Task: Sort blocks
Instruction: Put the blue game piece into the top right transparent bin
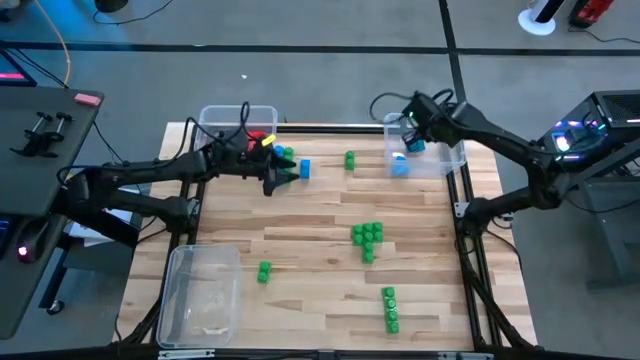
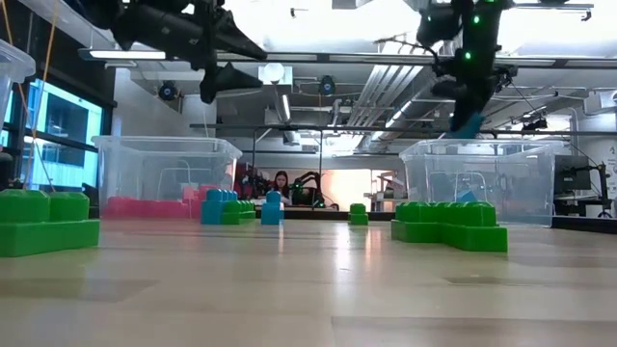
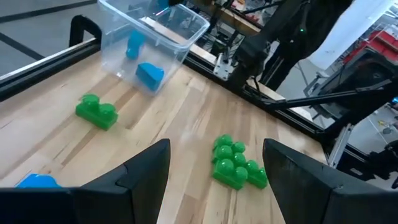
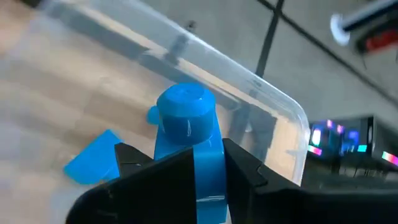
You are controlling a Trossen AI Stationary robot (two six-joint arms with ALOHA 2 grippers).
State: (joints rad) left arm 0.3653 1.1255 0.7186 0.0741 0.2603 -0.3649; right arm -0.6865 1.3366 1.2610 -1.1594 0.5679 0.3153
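Nearest the camera in the low view we find a green block cluster (image 2: 46, 222) at the left edge of the worktop (image 1: 310, 230), and a second green cluster (image 2: 449, 225) to its right.

Going left to right in the high view:

1. An empty clear bin (image 1: 200, 296) sits at the front left corner of the worktop.
2. A second clear bin (image 1: 238, 124) at the back left holds red blocks (image 1: 256, 136).
3. The left gripper (image 1: 287, 172) hangs above the worktop just beside that bin, its fingers spread and holding nothing. In the left wrist view we see both fingers (image 3: 140, 177) well apart.
4. A loose blue block (image 1: 305, 169) lies just beside the left gripper.
5. A single green block (image 1: 264, 271) lies near the front. Another green block (image 1: 350, 159) lies near the back centre.
6. A green pair (image 1: 391, 308) lies at the front.
7. A third clear bin (image 1: 452, 160) at the back right holds two blue pieces (image 1: 400, 166).
8. The right gripper (image 1: 412, 139) is above this bin, pinching a blue cylinder block (image 4: 189, 146) between its fingers.
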